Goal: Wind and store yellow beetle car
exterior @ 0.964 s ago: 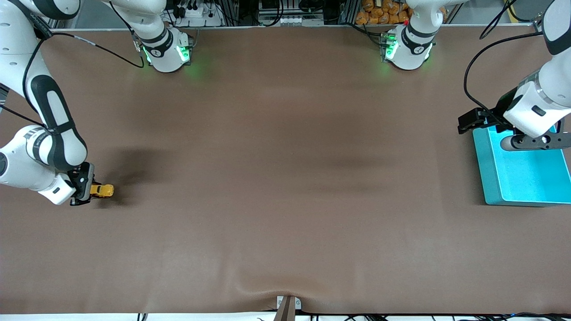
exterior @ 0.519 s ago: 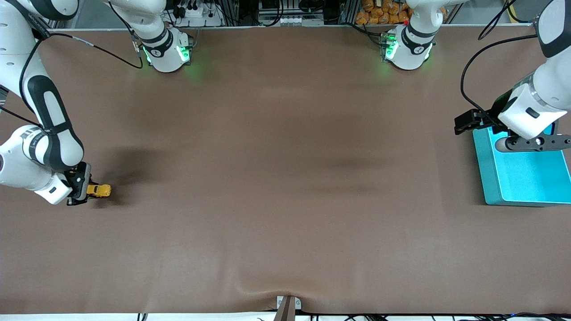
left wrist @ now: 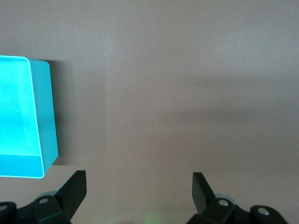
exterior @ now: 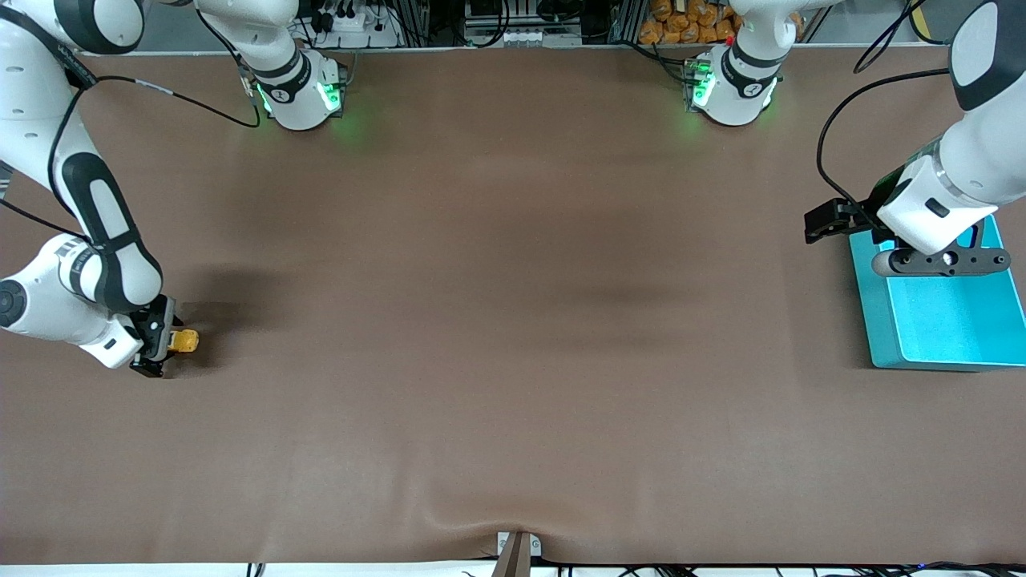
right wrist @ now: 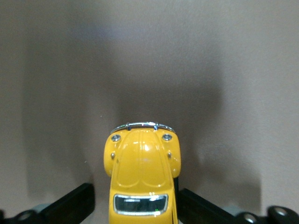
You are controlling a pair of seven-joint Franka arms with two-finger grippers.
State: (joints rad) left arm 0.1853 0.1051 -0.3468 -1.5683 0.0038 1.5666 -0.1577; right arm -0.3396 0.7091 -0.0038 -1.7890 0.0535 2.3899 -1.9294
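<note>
The yellow beetle car (exterior: pixel 186 341) (right wrist: pixel 140 172) stands on the brown table at the right arm's end. Its nose points away from my right gripper (exterior: pixel 163 343) (right wrist: pixel 135 200). That gripper is low at the table and open. Its black fingers (right wrist: pixel 77 203) flank the car's rear half, with a visible gap on one side. My left gripper (exterior: pixel 824 221) (left wrist: pixel 139 186) hangs open with nothing in it. It is over bare table just beside the teal bin (exterior: pixel 882 320) (left wrist: pixel 44 116), at the left arm's end.
The bin has nothing in it. A brown mat (exterior: pixel 513 320) covers the table between the car and the bin. The two arm bases (exterior: pixel 300 92) (exterior: pixel 729 88) stand along the table's edge farthest from the front camera. A small bracket (exterior: pixel 517 549) sits at the nearest edge.
My right gripper has opened and let go of the car, which stays on the table. The left arm has drifted a little off the bin toward the table's middle.
</note>
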